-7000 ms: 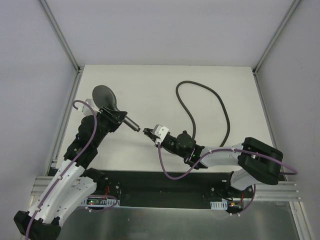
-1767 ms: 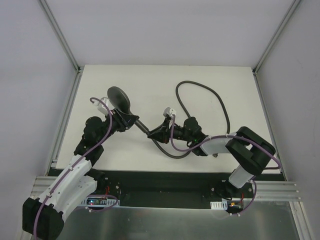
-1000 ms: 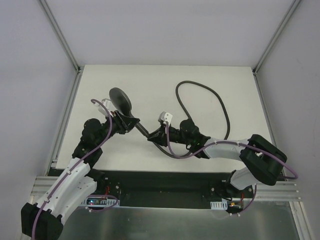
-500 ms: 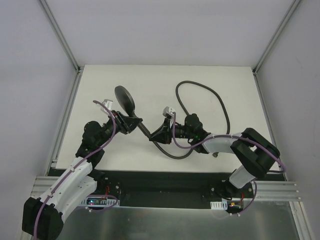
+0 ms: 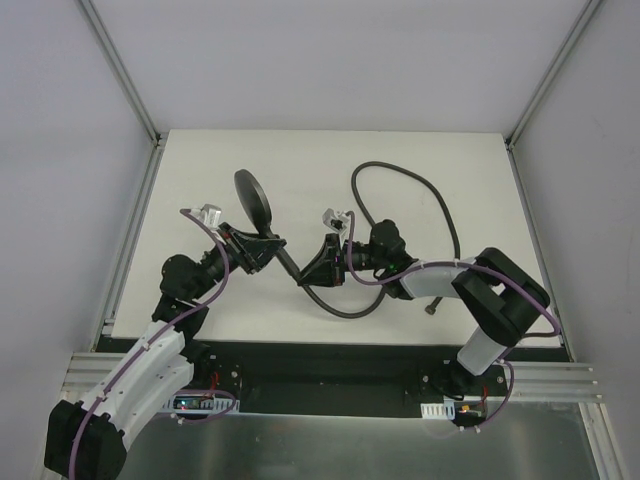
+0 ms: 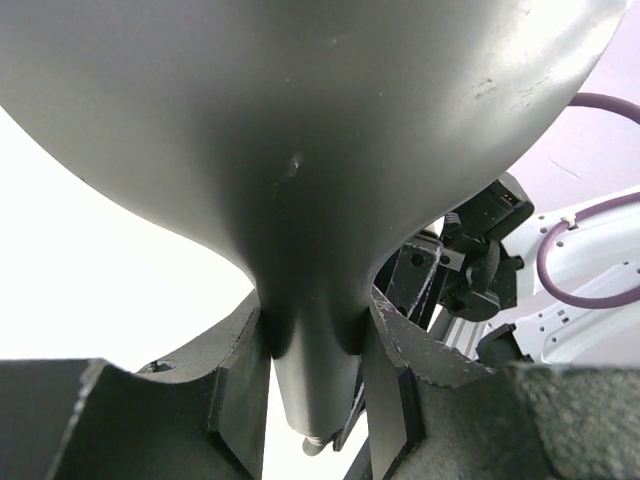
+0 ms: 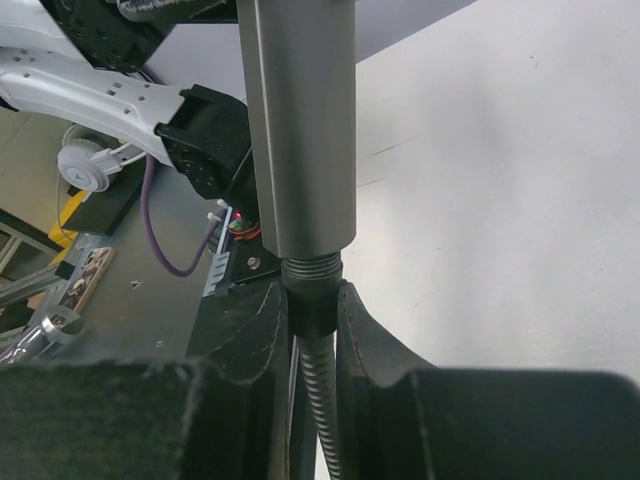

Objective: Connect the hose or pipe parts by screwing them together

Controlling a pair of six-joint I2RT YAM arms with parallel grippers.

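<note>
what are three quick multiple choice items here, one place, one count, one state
1. Where does the hose's slack loop lie? A on the table beyond the right gripper; B off the near edge; C off the left edge.
2. How many grippers clamp a part? A none; B one; C two.
3. At the hose fitting, the shower head's thread is: A far off; B touching, ridges still showing; C fully hidden.
Key: 1 A, the overhead view shows it flat there. 2 C, the left gripper pinches the shower head, the right one the fitting. 3 B, the right wrist view shows bare ridges.
</note>
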